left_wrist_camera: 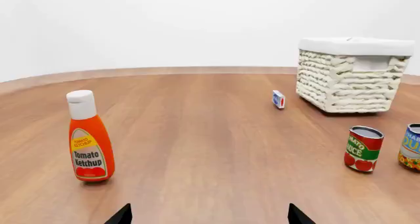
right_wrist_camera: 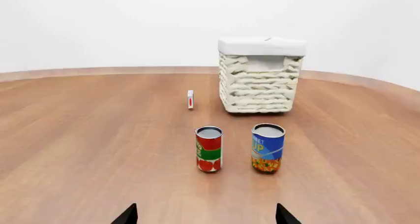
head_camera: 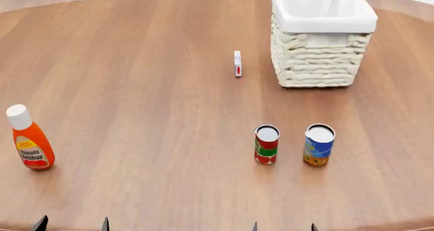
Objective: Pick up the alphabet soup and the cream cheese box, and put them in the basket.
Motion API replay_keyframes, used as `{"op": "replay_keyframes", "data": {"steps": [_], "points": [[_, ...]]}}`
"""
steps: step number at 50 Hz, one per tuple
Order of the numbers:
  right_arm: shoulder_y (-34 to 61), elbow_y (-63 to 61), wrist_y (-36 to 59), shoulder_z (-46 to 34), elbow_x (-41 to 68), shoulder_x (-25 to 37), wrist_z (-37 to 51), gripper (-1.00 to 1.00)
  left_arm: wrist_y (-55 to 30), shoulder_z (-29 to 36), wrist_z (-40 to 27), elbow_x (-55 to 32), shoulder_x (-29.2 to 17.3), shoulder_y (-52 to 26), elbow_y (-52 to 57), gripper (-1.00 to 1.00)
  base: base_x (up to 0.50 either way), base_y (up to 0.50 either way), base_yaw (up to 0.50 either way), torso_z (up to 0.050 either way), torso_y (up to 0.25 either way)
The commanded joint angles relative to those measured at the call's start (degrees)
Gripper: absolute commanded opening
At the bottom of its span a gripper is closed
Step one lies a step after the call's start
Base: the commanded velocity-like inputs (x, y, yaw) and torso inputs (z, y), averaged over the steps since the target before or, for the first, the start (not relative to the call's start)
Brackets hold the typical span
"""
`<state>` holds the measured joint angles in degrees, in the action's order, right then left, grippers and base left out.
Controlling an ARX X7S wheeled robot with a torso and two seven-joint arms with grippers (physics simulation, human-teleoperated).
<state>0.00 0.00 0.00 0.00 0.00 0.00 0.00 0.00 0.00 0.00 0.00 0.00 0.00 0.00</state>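
Observation:
The alphabet soup point(head_camera: 318, 144) is a blue-labelled can with a silvery lid, upright on the wooden table right of centre; it also shows as the blue can point(right_wrist_camera: 268, 148) in the right wrist view and at the edge point(left_wrist_camera: 411, 147) of the left wrist view. The cream cheese box point(head_camera: 237, 63) stands on edge just left of the basket point(head_camera: 315, 63), apart from it. The box point(right_wrist_camera: 190, 99) and basket point(right_wrist_camera: 259, 86) lie beyond the cans. My left gripper point(head_camera: 72, 224) and right gripper point(head_camera: 283, 226) sit at the near table edge, both open and empty, well short of the cans.
A red-and-green can point(head_camera: 267, 144) stands just left of the alphabet soup, a small gap between them. A tomato ketchup bottle point(head_camera: 28, 138) stands upright at the near left. The round wooden table point(head_camera: 135, 89) curves away at the far side.

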Motion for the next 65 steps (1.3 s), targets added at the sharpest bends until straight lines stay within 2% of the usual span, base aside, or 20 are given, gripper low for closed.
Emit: {"op": "replay_keyframes", "data": {"steps": [1,14,17,22,25,27,35,41,46,48,65], "points": [[0.21,0.42,-0.23,-1.18,0.87,0.87,1.18,1.0,0.43,0.81,-0.8,-0.71,-0.7,-0.27,-0.69,1.0,0.0,0.0,0.0,0.0,0.0],[-1.32,-5.77,1.32,-3.78,2.97,3.2,2.98,1.0,1.09,3.04,-3.66,-3.02,-2.94,0.61,2.5,1.0,0.0,0.0,0.0,0.0,0.0],[-1.81,-10.94,3.24,-4.66,3.43,3.82,2.69,1.0,0.61,2.33,-2.01,-7.85,-2.99,1.0,6.34,1.0,0.0,0.0,0.0,0.0,0.0],[-2.35,-18.15,4.35,-5.08,3.16,4.53,3.72,1.0,1.07,2.06,-4.4,-6.4,-4.0,1.46,11.7,1.0,0.0,0.0,0.0,0.0,0.0],[-2.79,-21.75,4.95,-5.29,2.74,5.13,4.22,1.0,0.64,2.95,-5.73,-3.67,-4.79,2.3,16.1,1.0,0.0,0.0,0.0,0.0,0.0],[-3.25,-25.42,6.84,-5.62,2.19,5.79,4.41,1.0,0.71,4.38,-7.18,1.22,-5.6,2.69,19.33,1.0,0.0,0.0,0.0,0.0,0.0],[-3.8,-37.57,9.04,-5.68,0.65,7.19,6.0,1.0,-1.73,5.7,-6.98,1.8,-6.93,3.73,31.57,1.0,0.0,0.0,0.0,0.0,0.0],[-4.86,-43.2,6.25,-5.51,-0.46,7.51,7.5,1.0,2.77,4.98,-8.01,1.4,-7.65,5.29,36.58,1.0,0.0,0.0,0.0,0.0,0.0],[-5.3,-46.89,6.32,-6.09,-1.37,8.12,7.85,1.0,1.02,5.13,-8.46,2.77,-8.26,5.37,40.81,1.0,0.0,0.0,0.0,0.0,0.0],[-6.02,-46.21,1.35,-7.34,-6.01,8.78,8.91,1.0,0.44,5.22,-8.55,3.04,-8.44,5.45,43.08,1.0,0.0,0.0,0.0,0.0,0.0],[-5.76,-46.93,1.59,-7.77,-5.88,9.93,9.74,1.0,1.82,6.42,-9.81,3.74,-9.34,5.18,41.48,1.0,0.0,0.0,0.0,0.0,0.0]]}}
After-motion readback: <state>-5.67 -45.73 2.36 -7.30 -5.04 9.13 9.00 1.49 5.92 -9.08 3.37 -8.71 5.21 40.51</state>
